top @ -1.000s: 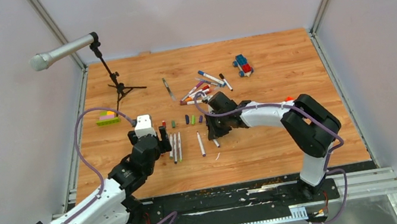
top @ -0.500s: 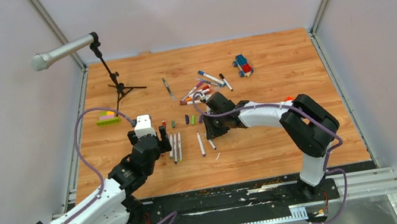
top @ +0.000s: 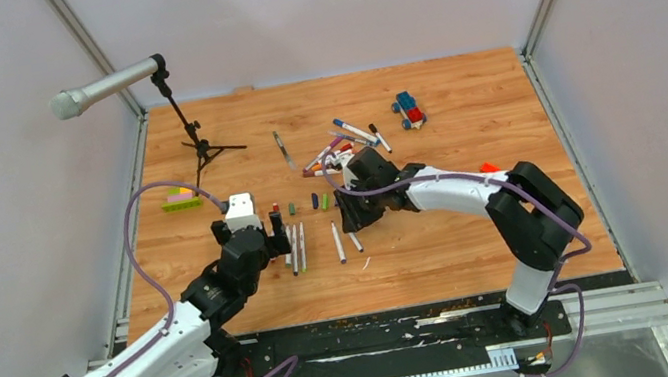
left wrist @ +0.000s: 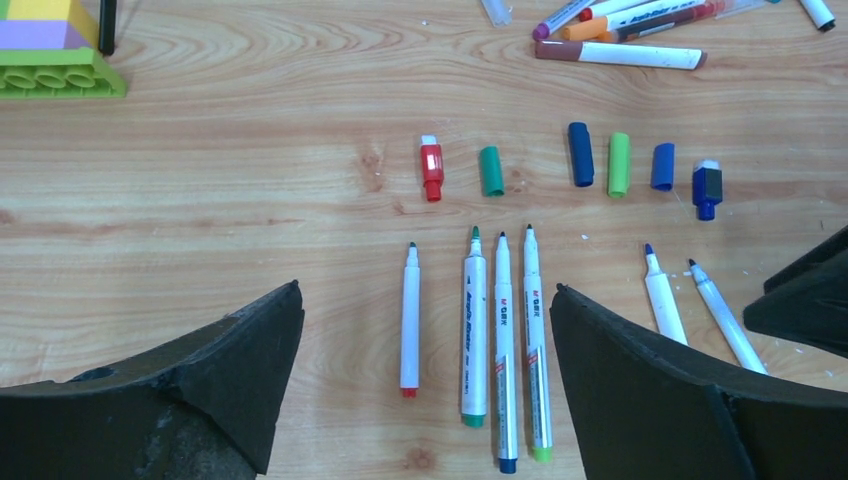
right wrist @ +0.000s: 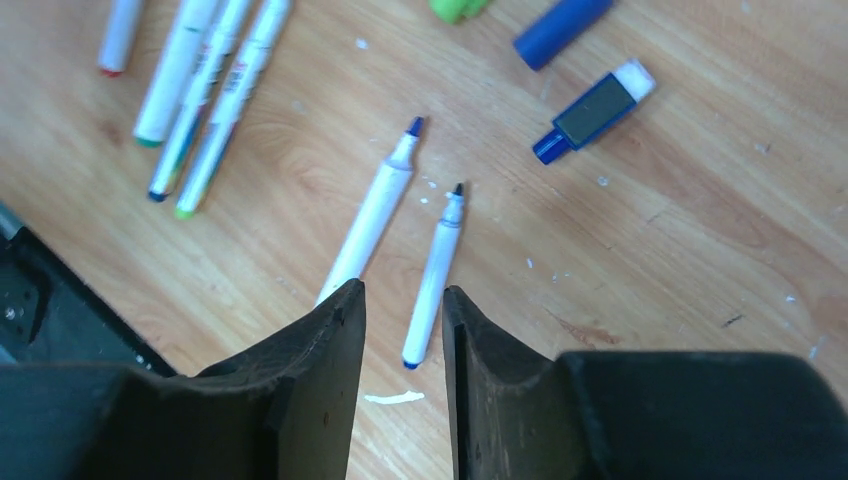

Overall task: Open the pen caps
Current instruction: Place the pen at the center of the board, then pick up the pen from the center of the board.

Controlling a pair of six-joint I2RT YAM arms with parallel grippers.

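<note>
Six uncapped pens lie side by side on the wood; four of these pens (left wrist: 505, 345) sit between my left gripper's (left wrist: 426, 288) wide-open fingers, which hold nothing. Beyond them is a row of loose pen caps (left wrist: 580, 153) in red, green, blue and lime. My right gripper (right wrist: 402, 295) hovers low over the two rightmost pens. Its jaws are open a little, and a blue-ended pen (right wrist: 432, 275) lies on the table in line with the gap, touching neither finger. A blue cap with a grey label (right wrist: 595, 110) lies beyond it. In the top view the left gripper (top: 268, 244) and right gripper (top: 352, 216) flank the pens (top: 337, 242).
A pile of capped pens (top: 339, 152) lies behind the cap row, with a single pen (top: 282, 148) to its left. A blue-and-red toy car (top: 409, 109) stands at the back, a green-yellow brick bar (top: 181, 200) at the left, a microphone stand (top: 189, 130) behind it, and an orange block (top: 486, 166) beside the right arm.
My right gripper's jaws have parted and the blue-ended pen now lies free on the table; that arm rose slightly. My left jaws have opened a bit wider.
</note>
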